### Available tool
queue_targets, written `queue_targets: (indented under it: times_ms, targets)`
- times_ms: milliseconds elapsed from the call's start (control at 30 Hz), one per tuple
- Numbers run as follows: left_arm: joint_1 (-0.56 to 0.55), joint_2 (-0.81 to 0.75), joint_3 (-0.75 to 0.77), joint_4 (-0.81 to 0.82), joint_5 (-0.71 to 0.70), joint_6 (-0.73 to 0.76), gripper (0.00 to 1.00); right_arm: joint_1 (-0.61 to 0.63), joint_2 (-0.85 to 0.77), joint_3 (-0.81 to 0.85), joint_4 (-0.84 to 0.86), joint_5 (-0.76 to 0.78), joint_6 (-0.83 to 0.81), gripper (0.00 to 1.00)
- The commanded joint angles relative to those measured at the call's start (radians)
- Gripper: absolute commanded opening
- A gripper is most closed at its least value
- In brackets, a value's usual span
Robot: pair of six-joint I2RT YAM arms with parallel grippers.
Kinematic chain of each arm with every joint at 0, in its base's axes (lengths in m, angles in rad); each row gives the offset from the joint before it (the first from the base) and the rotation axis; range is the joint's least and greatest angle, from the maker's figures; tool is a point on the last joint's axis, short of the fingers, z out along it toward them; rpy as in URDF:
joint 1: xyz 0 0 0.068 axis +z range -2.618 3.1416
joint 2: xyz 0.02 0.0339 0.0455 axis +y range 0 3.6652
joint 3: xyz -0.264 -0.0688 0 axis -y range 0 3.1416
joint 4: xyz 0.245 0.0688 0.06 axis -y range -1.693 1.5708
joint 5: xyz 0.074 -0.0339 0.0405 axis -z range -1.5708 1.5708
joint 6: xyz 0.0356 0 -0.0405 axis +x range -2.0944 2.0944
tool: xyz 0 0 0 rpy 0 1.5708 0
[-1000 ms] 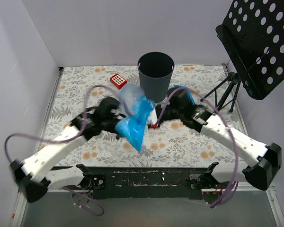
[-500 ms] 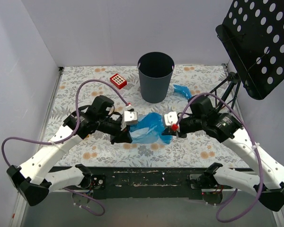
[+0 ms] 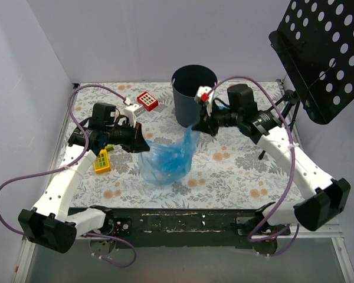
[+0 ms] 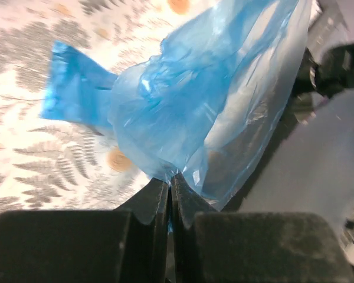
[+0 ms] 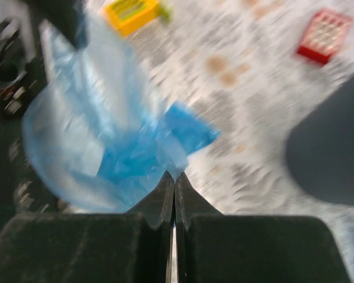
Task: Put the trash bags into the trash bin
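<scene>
Obs.: the thin, translucent bright-blue plastic-film trash bag (image 3: 167,158) hangs spread out between my two claws. It is over the middle of the table, on the near side of the dark navy-grey round plastic trash bin (image 3: 193,97). No part of the film is inside the bin. The upper right corner of the sheet is just beside the bin's near wall. The lower fold sags towards the cloth, and I cannot tell whether it touches.

Left claw (image 4: 169,190): fingers pressed together, with an edge of the blue film pinched between the tips. The sheet billows away from them.

Right claw (image 5: 174,181): fingers likewise pressed together on a corner of the same film. This view is motion-blurred. In the overhead view this claw sits higher and closer to the bin than the left one.

Surroundings: the small yellow block (image 3: 102,160) lies on the floral-print tablecloth (image 3: 236,171) near my left wrist, apart from the bag. The red-and-white keypad-like tile (image 3: 147,101) lies just left of the bin. The black perforated music stand (image 3: 325,56) stands at the far right.
</scene>
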Motion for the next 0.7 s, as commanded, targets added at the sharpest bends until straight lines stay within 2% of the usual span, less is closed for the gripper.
queue_targets:
  times_ms: [0, 67, 100, 233, 300, 333, 367, 400, 467, 500, 533, 567, 600, 633, 667]
  targets:
    - [0.03, 0.066, 0.14, 0.126, -0.287, -0.039, 0.0, -0.007, 0.166, 0.173, 0.431, 0.302, 0.188, 0.01]
    - [0.05, 0.159, 0.278, 0.174, -0.453, 0.019, 0.0, -0.007, 0.307, 0.343, 0.491, 0.449, 0.158, 0.01]
    - [0.064, 0.237, 0.412, 0.204, -0.53, 0.046, 0.0, -0.008, 0.388, 0.441, 0.525, 0.509, 0.141, 0.01]
    - [0.108, 0.47, 0.973, 0.361, -0.691, 0.14, 0.0, -0.027, 0.699, 1.085, 0.709, 0.647, 0.093, 0.01]
    - [0.108, 0.57, 1.248, 0.494, -0.691, 0.198, 0.0, -0.01, 0.819, 1.339, 0.981, 0.641, 0.003, 0.01]
    - [0.108, 0.587, 1.33, 0.604, -0.662, 0.218, 0.0, 0.017, 0.814, 1.335, 1.15, 0.606, -0.095, 0.01]
    - [0.108, 0.568, 1.323, 0.801, -0.601, 0.247, 0.0, 0.057, 0.757, 1.233, 1.344, 0.548, -0.237, 0.01]
    - [0.108, 0.521, 1.227, 0.981, -0.548, 0.273, 0.0, 0.09, 0.675, 1.118, 1.445, 0.431, -0.416, 0.01]
    - [0.107, 0.358, 0.9, 1.369, -0.373, 0.349, 0.07, 0.146, 0.567, 0.96, 1.556, 0.327, -0.551, 0.01]
    - [0.101, 0.294, 0.711, 1.516, -0.307, 0.396, 0.08, 0.165, 0.521, 0.861, 1.587, 0.357, -0.57, 0.01]
    - [0.093, 0.213, 0.542, 1.58, -0.247, 0.437, 0.08, 0.167, 0.458, 0.734, 1.561, 0.389, -0.565, 0.01]
    - [0.081, 0.142, 0.33, 1.55, -0.192, 0.462, 0.0, 0.127, 0.417, 0.549, 1.329, 0.343, -0.568, 0.01]
    - [0.065, 0.074, 0.144, 1.234, -0.001, 0.544, 0.0, 0.098, 0.448, 0.554, 0.743, 0.208, -0.615, 0.01]
    - [-0.012, 0.072, 0.127, 0.414, 0.081, 1.365, 0.0, 0.126, 0.564, 0.635, -0.127, 0.131, -0.954, 0.01]
    - [-0.172, 0.127, 0.095, -0.451, -0.261, 1.938, 0.0, 0.169, 0.609, 0.52, -0.731, 0.162, -1.114, 0.01]
